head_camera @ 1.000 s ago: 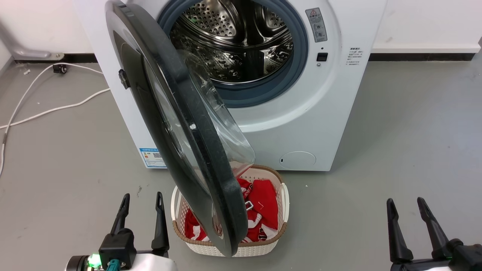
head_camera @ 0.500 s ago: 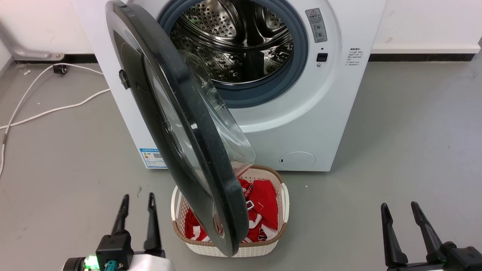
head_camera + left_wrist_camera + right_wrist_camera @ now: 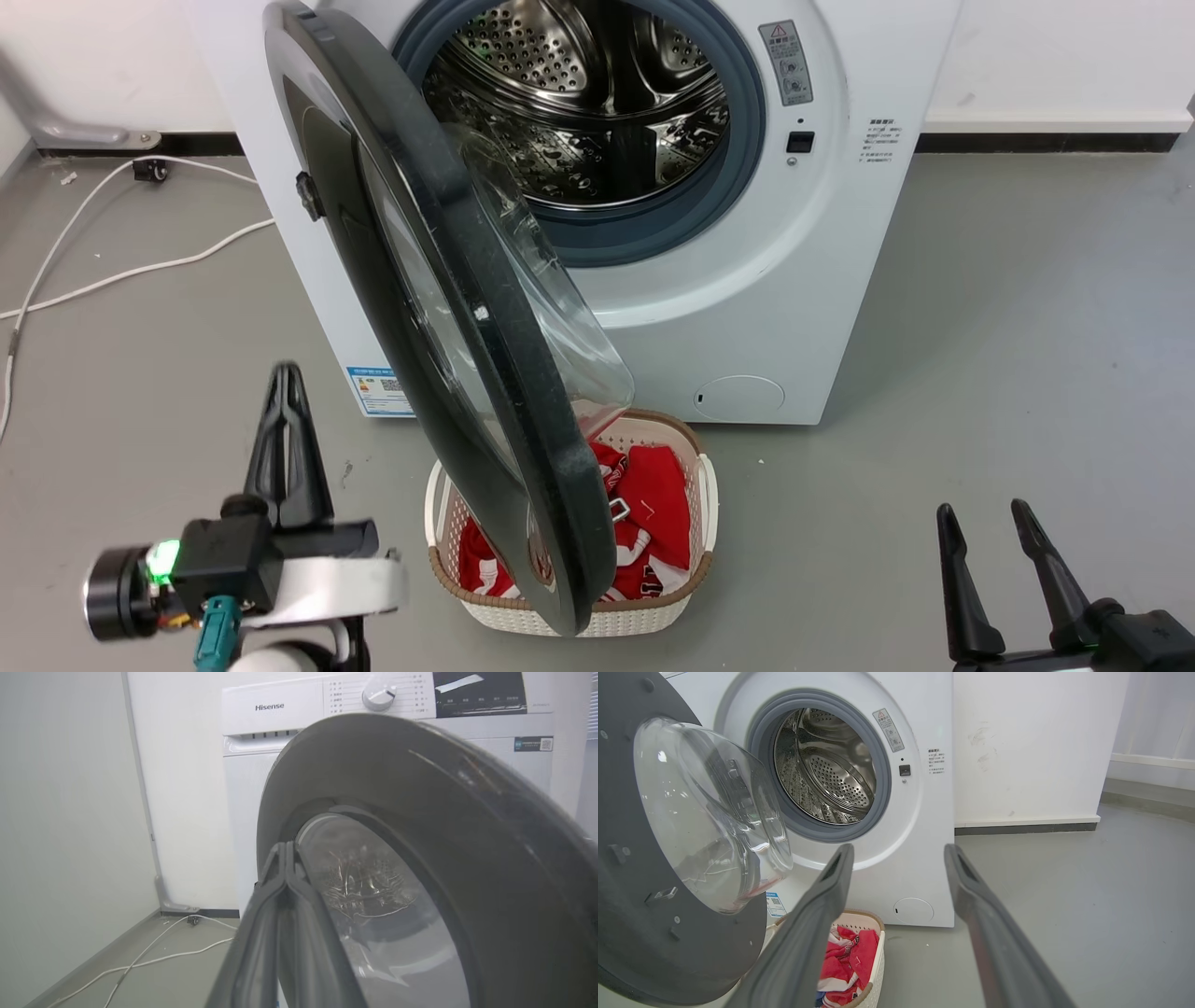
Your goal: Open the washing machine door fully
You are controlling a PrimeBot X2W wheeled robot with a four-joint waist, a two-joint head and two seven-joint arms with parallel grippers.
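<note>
Head view: the large round glossy black washing machine door (image 3: 467,280), with a bulging clear glass bowl at its centre, stands part-open. It is hinged at the left of the big white front-loading washing machine (image 3: 747,308). Its lower edge hangs over a cream woven plastic laundry basket (image 3: 569,621) holding red clothes (image 3: 658,504).

The left pincer (image 3: 285,373) has its fingers pressed together on nothing. It stands near the door's outer face, with grey floor showing between them. In the left wrist view its tips (image 3: 285,847) point at that face (image 3: 420,788) beside the glass; whether they touch I cannot tell.

The right pincer (image 3: 982,509) is spread and empty, low at the right and well apart from the door. The right wrist view looks between its fingers (image 3: 899,848) at the machine's white lower front, with the door's inner side (image 3: 616,812) to the left of them.
</note>
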